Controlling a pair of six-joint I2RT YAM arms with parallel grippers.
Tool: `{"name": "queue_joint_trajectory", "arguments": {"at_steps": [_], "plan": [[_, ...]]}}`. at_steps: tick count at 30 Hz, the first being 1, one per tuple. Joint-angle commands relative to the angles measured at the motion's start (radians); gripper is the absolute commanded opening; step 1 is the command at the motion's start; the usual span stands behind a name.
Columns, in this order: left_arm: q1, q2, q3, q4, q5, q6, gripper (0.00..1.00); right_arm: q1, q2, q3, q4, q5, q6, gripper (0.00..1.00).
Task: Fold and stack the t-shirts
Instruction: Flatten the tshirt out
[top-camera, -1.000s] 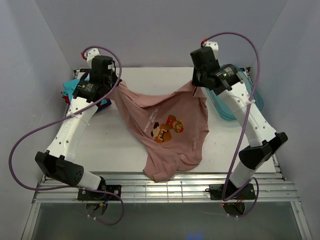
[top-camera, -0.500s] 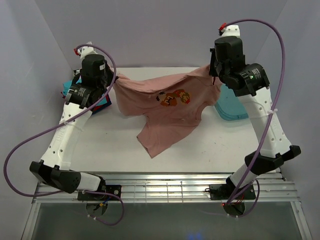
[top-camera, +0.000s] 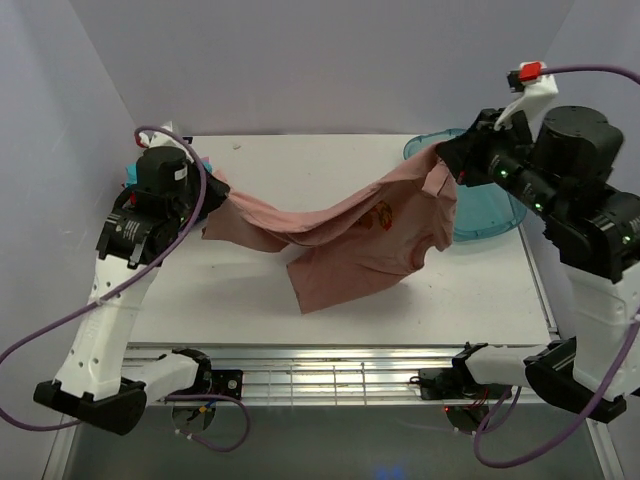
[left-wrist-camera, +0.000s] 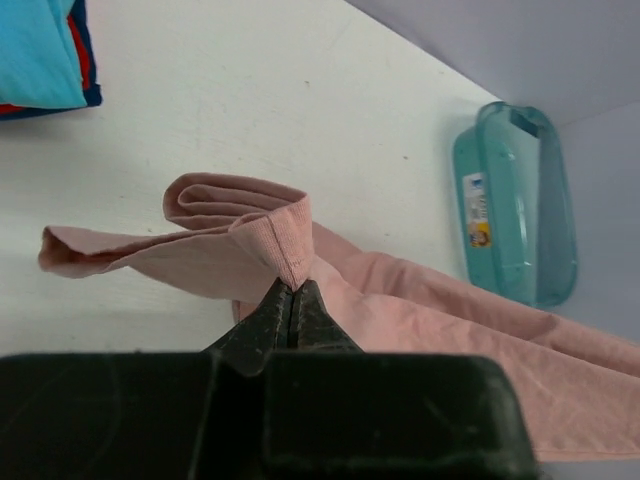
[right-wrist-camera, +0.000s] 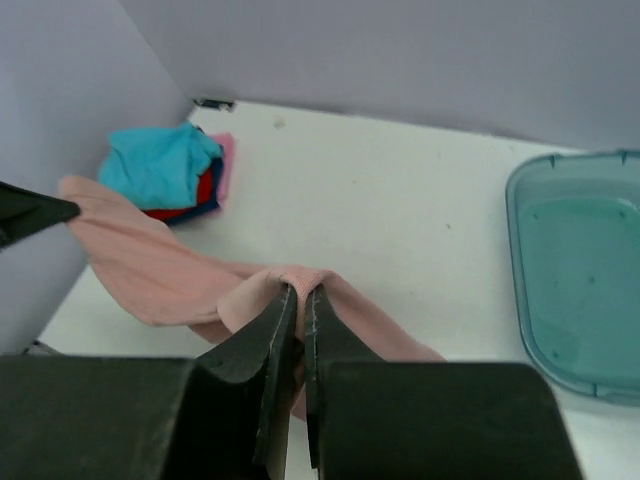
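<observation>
The dusty-pink t-shirt (top-camera: 345, 240) with an orange-brown print hangs stretched between my two grippers, its lower part sagging onto the white table (top-camera: 300, 160). My left gripper (top-camera: 207, 196) is shut on one ribbed edge of the pink shirt (left-wrist-camera: 215, 250), as its own view shows at the jaws (left-wrist-camera: 292, 287). My right gripper (top-camera: 446, 166) is shut on the other end of it (right-wrist-camera: 150, 265), the cloth pinched at the jaws (right-wrist-camera: 300, 293). A folded stack of teal, red and dark-blue t-shirts (right-wrist-camera: 163, 170) lies at the far left (left-wrist-camera: 40, 55), mostly hidden by the left arm in the top view.
A translucent blue-green plastic tray (top-camera: 485, 190) sits at the table's far right, just beyond the right gripper (right-wrist-camera: 580, 290) (left-wrist-camera: 515, 200). Grey walls close in the table on the left, back and right. A slatted metal rail (top-camera: 330, 375) runs along the near edge.
Both arms have lifted and spread apart, the right gripper swinging out to the right and the left one nearer. The pink shirt is now stretched but sagging in the middle, its print still partly visible.
</observation>
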Motion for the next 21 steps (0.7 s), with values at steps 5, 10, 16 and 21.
{"name": "queue_joint_trajectory", "arguments": {"at_steps": [5, 10, 16, 21], "plan": [[0.005, -0.137, 0.173, -0.113, 0.151, -0.167, 0.00, -0.002, -0.117, 0.173, 0.180, -0.270, 0.056, 0.08], [0.005, -0.159, 0.203, -0.230, 0.196, -0.267, 0.00, -0.001, -0.108, 0.158, 0.226, -0.314, 0.111, 0.08], [0.005, -0.140, -0.091, -0.200, 0.259, -0.243, 0.00, -0.001, -0.059, -0.045, 0.187, -0.229, 0.145, 0.08], [0.005, 0.063, -0.144, -0.087, 0.319, -0.175, 0.00, -0.001, 0.105, -0.112, 0.134, -0.113, 0.160, 0.08]]}}
